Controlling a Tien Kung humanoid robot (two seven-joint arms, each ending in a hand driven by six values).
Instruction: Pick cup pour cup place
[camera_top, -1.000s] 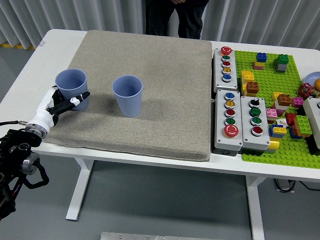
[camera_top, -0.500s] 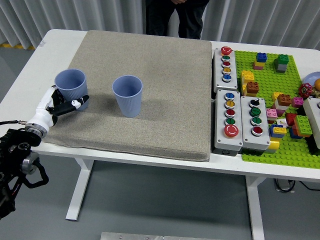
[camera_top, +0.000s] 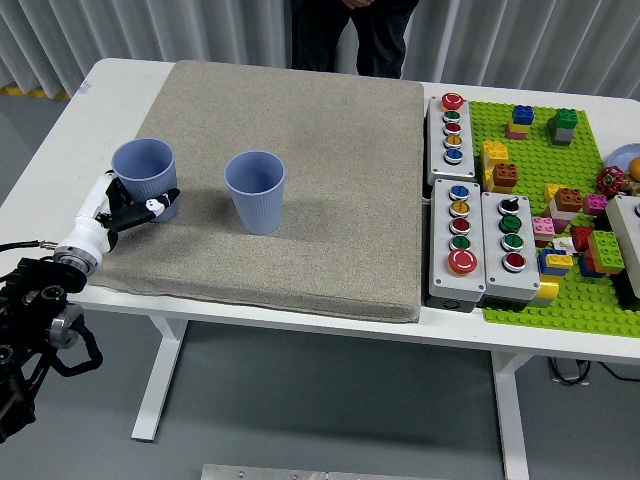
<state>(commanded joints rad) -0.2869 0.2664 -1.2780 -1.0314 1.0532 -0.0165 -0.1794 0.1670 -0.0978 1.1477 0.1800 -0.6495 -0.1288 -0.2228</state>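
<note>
Two blue ribbed cups stand upright on the grey mat (camera_top: 330, 170). The left cup (camera_top: 144, 167) is near the mat's left edge and the other cup (camera_top: 255, 190) stands a little to its right. My left hand (camera_top: 128, 205) comes in from the lower left and sits at the left cup's base. Its white thumb lies on the cup's left side and its dark fingers (camera_top: 160, 206) curl across the front, hiding the bottom of the cup. The cup rests on the mat. I can see inside both cups. My right arm is out of view.
Three grey button boxes (camera_top: 452, 128) (camera_top: 458, 244) (camera_top: 512, 245) lie right of the mat. Beyond them a green baseplate (camera_top: 580, 140) carries several toy bricks. A person in dark clothes (camera_top: 352, 35) stands at the far edge. The white table's left margin (camera_top: 60, 140) is narrow.
My left hand's fingers have drawn in around the left cup's base. The cup has shifted very slightly to the right. The other cup has not moved.
</note>
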